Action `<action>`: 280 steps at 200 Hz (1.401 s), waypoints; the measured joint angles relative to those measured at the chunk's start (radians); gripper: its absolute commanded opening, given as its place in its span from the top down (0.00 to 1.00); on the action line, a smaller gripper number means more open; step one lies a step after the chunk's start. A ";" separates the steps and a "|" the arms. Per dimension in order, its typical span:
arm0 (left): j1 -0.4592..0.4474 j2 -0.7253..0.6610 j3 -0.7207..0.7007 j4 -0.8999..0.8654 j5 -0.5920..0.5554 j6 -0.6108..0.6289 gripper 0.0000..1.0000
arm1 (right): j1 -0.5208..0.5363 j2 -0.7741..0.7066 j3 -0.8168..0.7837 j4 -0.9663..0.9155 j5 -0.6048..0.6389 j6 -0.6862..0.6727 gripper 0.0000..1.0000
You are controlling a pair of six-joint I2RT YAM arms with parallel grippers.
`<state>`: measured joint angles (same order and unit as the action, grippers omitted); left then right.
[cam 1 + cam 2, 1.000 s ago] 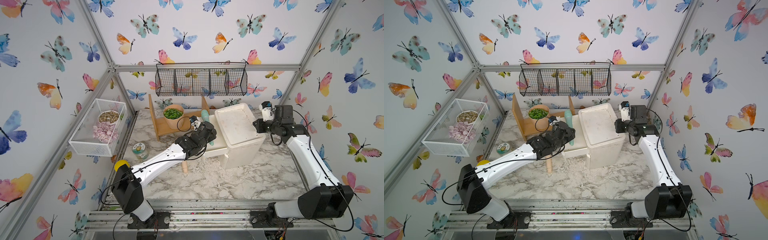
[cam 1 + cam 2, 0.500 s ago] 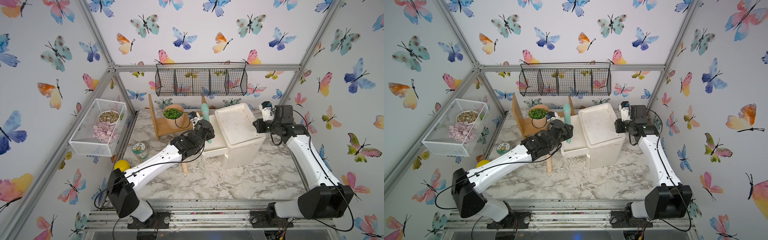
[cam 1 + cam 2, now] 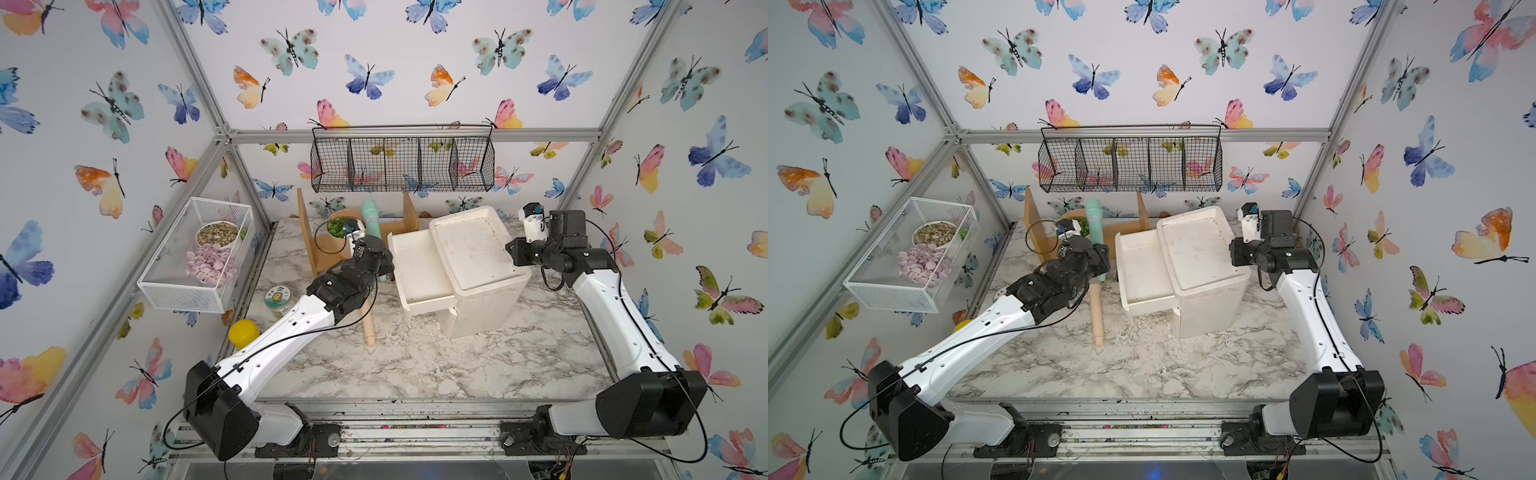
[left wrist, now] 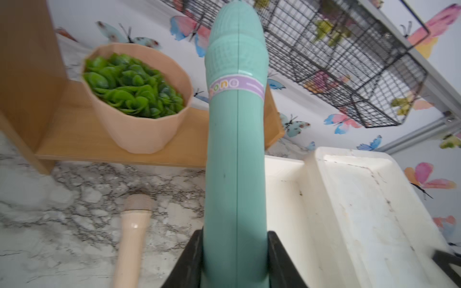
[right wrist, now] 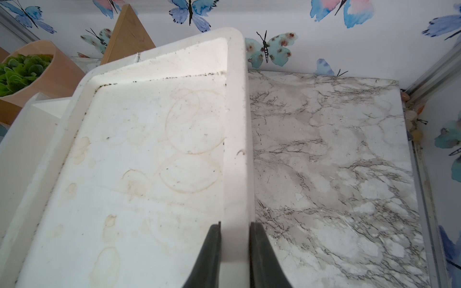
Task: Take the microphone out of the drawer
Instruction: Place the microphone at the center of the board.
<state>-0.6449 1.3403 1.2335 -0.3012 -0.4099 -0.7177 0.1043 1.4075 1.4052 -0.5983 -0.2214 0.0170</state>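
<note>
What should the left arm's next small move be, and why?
Probably lower the teal microphone onto the bare marble table beside the drawer: the left jaws hold it upright, clear of the open drawer, so only setting it down seems left.

The white marbled tabletop (image 3: 436, 365) bears a white drawer cabinet (image 3: 478, 316), wooden shelf (image 3: 305, 232), beige plastic microphone (image 3: 368, 328), small round tin (image 3: 277, 297).

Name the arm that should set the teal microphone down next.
Left: the left gripper clamps the teal microphone, held upright beside the open drawer, while the right gripper is shut on the cabinet rim.
</note>
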 measured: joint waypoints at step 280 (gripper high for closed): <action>0.330 0.030 -0.581 0.096 0.353 0.086 0.88 | 0.000 0.001 0.000 0.000 0.000 0.002 0.93</action>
<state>-0.3149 1.3701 0.6521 -0.2054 -0.0570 -0.6315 0.1043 1.4082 1.4052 -0.5987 -0.2218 0.0185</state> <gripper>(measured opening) 0.356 0.204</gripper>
